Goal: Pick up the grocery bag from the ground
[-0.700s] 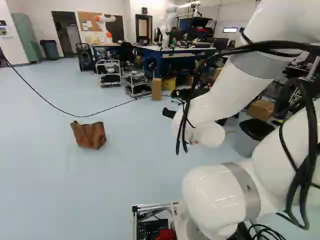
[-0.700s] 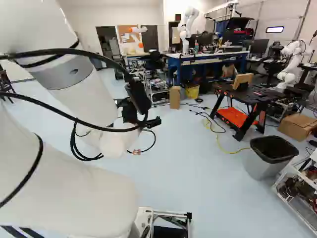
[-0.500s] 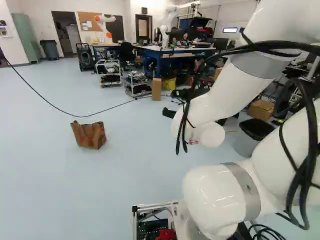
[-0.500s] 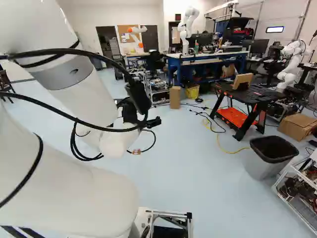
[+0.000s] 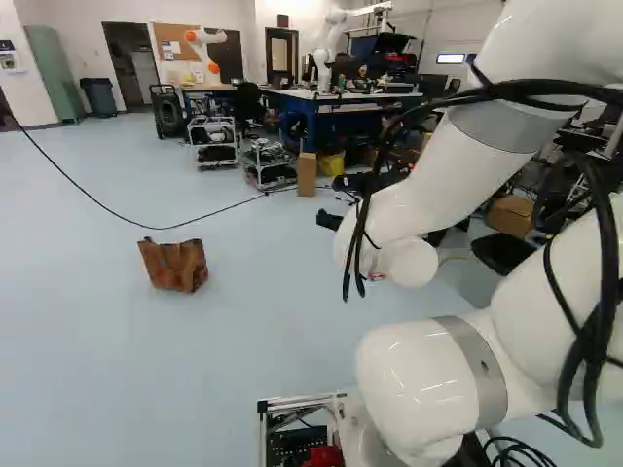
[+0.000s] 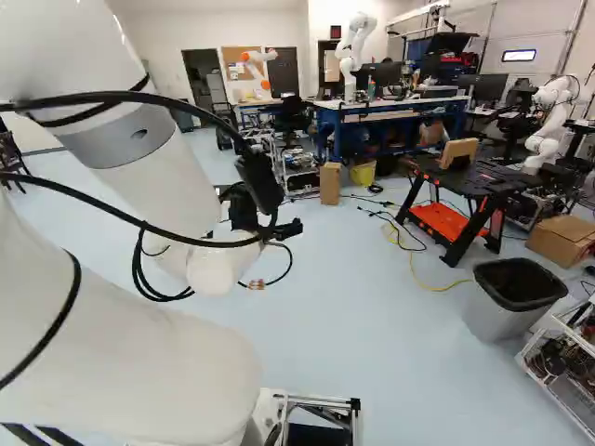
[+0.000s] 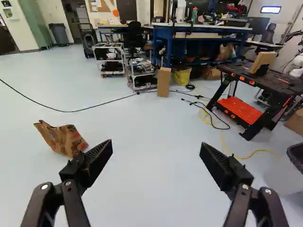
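Bag (image 5: 175, 265) of brown paper sits on the floor (image 5: 97, 341) ahead and to my left, clear of my gripper (image 6: 290, 228), whose fingers (image 7: 98, 161) stand wide apart. Beyond it runs a black cable (image 7: 71, 111), and farther off stands a cardboard box (image 7: 164, 81).

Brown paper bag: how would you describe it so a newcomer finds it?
From the blue workbench, come nearer across the pale floor to the long black cable. Just on its near side sits the brown paper bag. Unlike the upright cardboard box near the workbench, it is crumpled, with reddish markings.
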